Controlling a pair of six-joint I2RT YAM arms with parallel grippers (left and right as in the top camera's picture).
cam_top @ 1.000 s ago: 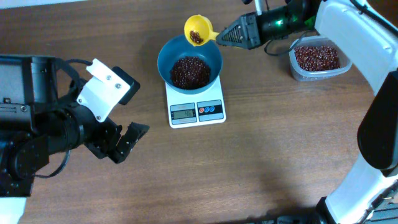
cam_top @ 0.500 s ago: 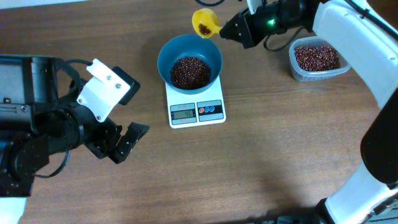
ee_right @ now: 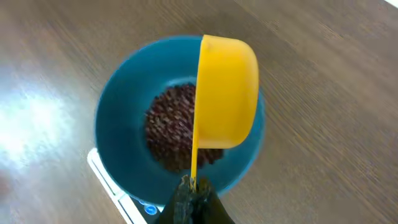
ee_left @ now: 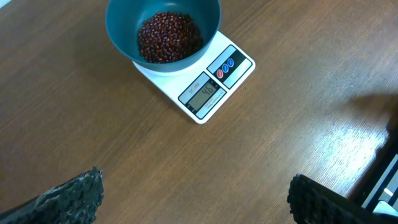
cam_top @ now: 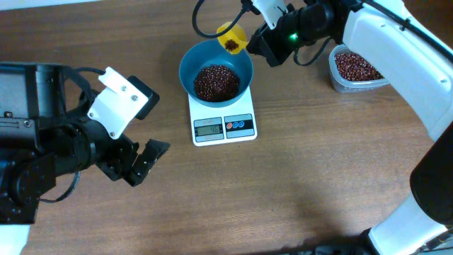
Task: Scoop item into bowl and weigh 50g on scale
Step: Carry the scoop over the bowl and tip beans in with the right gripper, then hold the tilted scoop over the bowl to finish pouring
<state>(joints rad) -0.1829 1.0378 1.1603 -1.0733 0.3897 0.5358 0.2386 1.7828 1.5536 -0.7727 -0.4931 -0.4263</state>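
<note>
The beans [cam_top: 216,81] are dark red-brown, the bowl [cam_top: 187,65] teal-blue, the scale [cam_top: 200,112] white — its display [cam_top: 209,128] grey, its three buttons [cam_top: 239,125] one red and two blue. The scoop [cam_top: 233,31] is bright yellow. The tub [cam_top: 352,86] is clear, showing red-brown through its wall. The worktop [cam_top: 304,170] is brown with a fine wood grain.

The scoop [ee_right: 227,87] in the right gripper [ee_right: 193,198] is smooth, glossy yellow plastic. The bowl [ee_right: 115,124] beneath it is matt teal plastic, the scale [ee_left: 244,65] white plastic, the table [ee_left: 93,124] grained, faintly shiny wood.
</note>
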